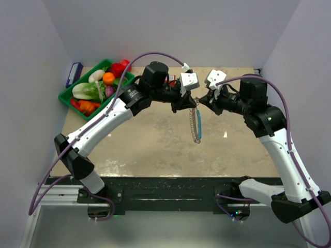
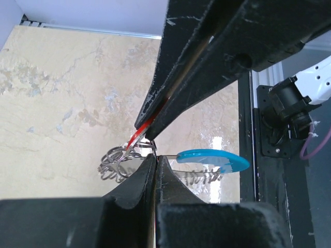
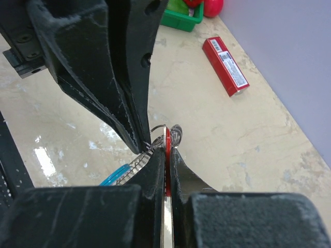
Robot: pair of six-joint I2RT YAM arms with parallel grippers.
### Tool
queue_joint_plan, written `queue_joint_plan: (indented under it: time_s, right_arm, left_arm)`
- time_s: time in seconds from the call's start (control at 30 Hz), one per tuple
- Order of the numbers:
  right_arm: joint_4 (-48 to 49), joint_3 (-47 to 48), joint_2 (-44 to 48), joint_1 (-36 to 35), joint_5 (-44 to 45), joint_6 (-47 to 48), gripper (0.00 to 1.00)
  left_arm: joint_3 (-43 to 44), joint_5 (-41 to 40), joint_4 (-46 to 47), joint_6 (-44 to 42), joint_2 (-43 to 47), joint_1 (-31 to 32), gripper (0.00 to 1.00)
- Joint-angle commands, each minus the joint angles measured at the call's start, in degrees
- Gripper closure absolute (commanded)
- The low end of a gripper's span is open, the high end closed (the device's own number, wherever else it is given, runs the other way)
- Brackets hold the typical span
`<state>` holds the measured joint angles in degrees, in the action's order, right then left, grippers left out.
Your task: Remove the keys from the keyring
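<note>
The keyring [image 1: 196, 124] hangs in the air between my two grippers, a thin loop with a bright blue curved section [image 2: 212, 159] and a stretch of coiled silvery wire [image 1: 194, 126]. My left gripper [image 2: 155, 157] is shut on the thin wire of the keyring beside the blue section. My right gripper [image 3: 167, 152] is shut on the key with the red part [image 3: 167, 142], its tips meeting the left fingertips [image 3: 139, 142]. Small silvery rings [image 2: 116, 157] bunch next to the red key [image 2: 135, 138]. Both grippers meet above mid-table, the left gripper [image 1: 189, 102] touching the right gripper [image 1: 205, 101].
A green bin [image 1: 67, 98] of toy vegetables stands at the back left, with a dark blue box [image 1: 74, 74] behind it. A long red box [image 3: 225, 72] lies on the table near the back wall. The tabletop [image 1: 155, 144] below the hanging loop is beige stone.
</note>
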<state>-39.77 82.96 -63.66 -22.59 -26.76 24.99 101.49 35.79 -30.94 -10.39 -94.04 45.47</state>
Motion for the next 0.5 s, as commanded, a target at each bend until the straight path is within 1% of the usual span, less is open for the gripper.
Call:
queue_joint_plan:
  time_s: [0.0, 0.1, 0.23, 0.47]
  right_arm:
    - [5.85, 1.76, -0.94, 3.07, 0.76, -0.82, 1.00]
    - [3.75, 2.47, -1.29, 3.25, -2.05, 0.32, 1.00]
    - [1.10, 3.35, -1.64, 3.25, -8.72, 0.41, 1.00]
    - [2.15, 2.12, -1.82, 2.46, -8.66, -0.21, 1.00]
  left_arm:
    - [2.39, 9.65, -4.74, -3.67, 4.30, 2.25, 1.00]
    - [2.22, 8.51, -4.57, -3.67, 4.57, 2.34, 1.00]
    - [2.04, 8.42, -3.78, -2.71, 4.22, 2.51, 1.00]
    - [3.09, 8.15, -3.95, -2.79, 2.98, 3.13, 1.00]
